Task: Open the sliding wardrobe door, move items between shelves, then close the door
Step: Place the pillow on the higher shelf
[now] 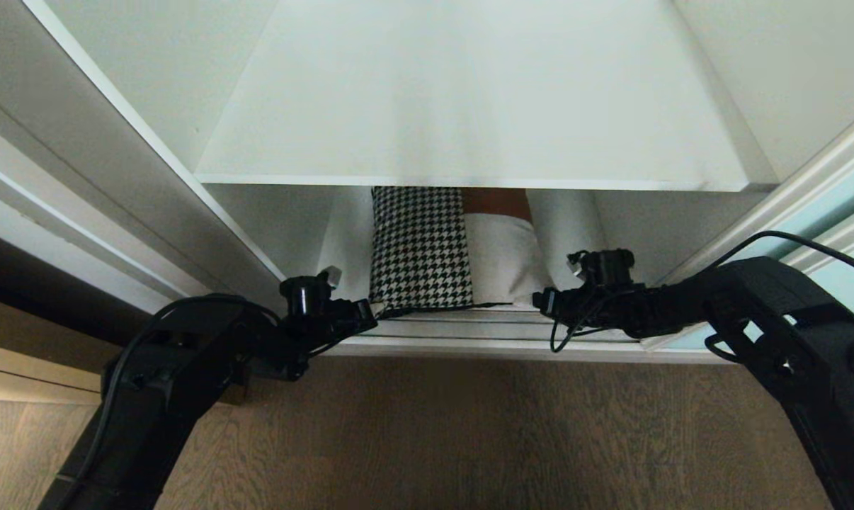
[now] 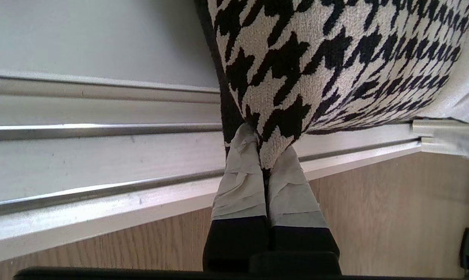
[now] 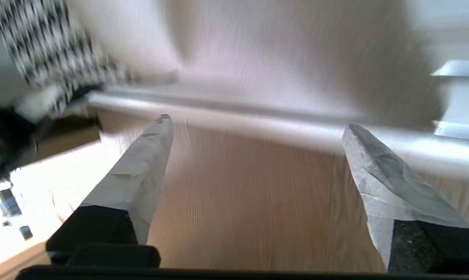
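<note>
The wardrobe stands open, with the frosted sliding wardrobe door (image 1: 834, 202) pushed to the right. A white shelf (image 1: 469, 106) spans the opening. Beneath it lie the items: a black-and-white houndstooth piece (image 1: 420, 248) and a beige piece (image 1: 501, 258) beside it, with something brown (image 1: 494, 202) behind. My left gripper (image 1: 372, 312) is at the bottom track, shut on the near corner of the houndstooth piece (image 2: 335, 58); its taped fingers (image 2: 240, 175) pinch the fabric. My right gripper (image 1: 540, 301) hovers at the track right of the beige piece, open (image 3: 256, 122) and empty.
Silver door tracks (image 2: 102, 132) run along the wardrobe's front edge, above the wooden floor (image 1: 434, 439). The wardrobe's white side wall (image 1: 151, 106) rises on the left. The wrist view shows only floor and track (image 3: 238, 105) between my right fingers.
</note>
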{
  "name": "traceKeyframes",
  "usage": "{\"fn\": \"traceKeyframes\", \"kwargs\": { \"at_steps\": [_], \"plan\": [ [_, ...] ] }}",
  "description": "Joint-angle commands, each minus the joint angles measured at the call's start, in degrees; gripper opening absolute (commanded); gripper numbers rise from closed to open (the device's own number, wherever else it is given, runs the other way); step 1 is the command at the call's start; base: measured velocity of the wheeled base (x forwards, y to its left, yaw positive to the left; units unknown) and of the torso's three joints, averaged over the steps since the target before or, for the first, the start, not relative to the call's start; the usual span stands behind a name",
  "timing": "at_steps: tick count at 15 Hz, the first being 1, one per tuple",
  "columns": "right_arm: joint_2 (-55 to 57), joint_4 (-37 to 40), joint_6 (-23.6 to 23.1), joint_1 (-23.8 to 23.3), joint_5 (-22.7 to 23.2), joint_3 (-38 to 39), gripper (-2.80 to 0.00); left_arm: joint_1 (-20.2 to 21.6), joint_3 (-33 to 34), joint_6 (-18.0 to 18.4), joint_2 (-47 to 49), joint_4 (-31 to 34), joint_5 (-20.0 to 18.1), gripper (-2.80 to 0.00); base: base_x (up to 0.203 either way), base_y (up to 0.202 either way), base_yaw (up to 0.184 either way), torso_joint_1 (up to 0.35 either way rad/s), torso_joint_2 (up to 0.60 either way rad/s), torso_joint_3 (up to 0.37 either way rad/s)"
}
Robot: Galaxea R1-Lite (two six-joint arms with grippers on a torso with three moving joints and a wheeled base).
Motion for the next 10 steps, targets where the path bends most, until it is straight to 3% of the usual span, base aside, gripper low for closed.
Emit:
{"fn": "traceKeyframes", "kwargs": {
  "at_steps": [1,4,10],
  "plan": [
    [3.1,-0.9,0.6,-0.7,0.2,-3.7,0.00,0.1,0.3,-0.1,-0.3,-0.2,-0.1,-2.80,0.000,0.000,0.000,0.000,0.00,0.000],
    [5.7,-1.3,0.7,-2.5,0.1,-7.9,0.00,0.2,0.2,-0.3,-0.3,-0.3,-0.1,-2.80,0.000,0.000,0.000,0.000,0.00,0.000],
    [5.7,-9.3,0.7,-3.5,0.1,-8.1,0.00,0.5,0.5,-0.8,-0.2,-0.4,-0.5,-2.80,0.000,0.000,0.000,0.000,0.00,0.000]
  ]
}}
